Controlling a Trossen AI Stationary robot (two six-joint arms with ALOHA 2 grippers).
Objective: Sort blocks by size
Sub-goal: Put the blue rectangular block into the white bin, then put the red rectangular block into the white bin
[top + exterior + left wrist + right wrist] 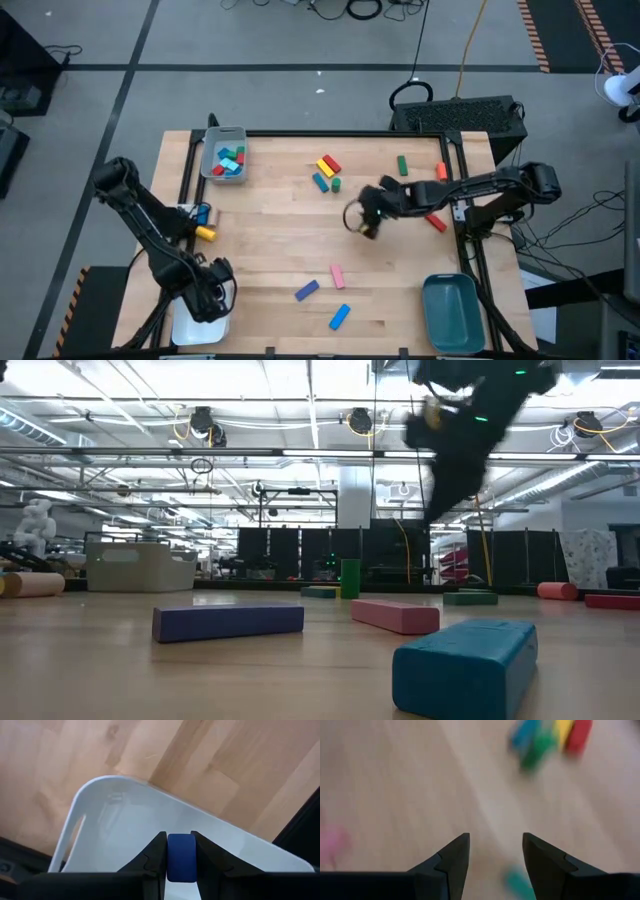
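Delivery is underway: the left tool (181,851) grips a small blue block (181,857) over the white plastic tray (115,815) at the surface's front-left corner. Next comes release. The right tool (495,851) hangs open, empty, mid-surface.

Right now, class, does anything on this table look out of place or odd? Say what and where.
Nothing looks damaged or spilled. Loose blocks lie scattered on the table, as expected mid-sort. The left hand grips a blue block over the white tray; the right hand is open and holds nothing.

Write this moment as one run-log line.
left gripper: shut on blue block over white tray | right gripper: open, empty, above table
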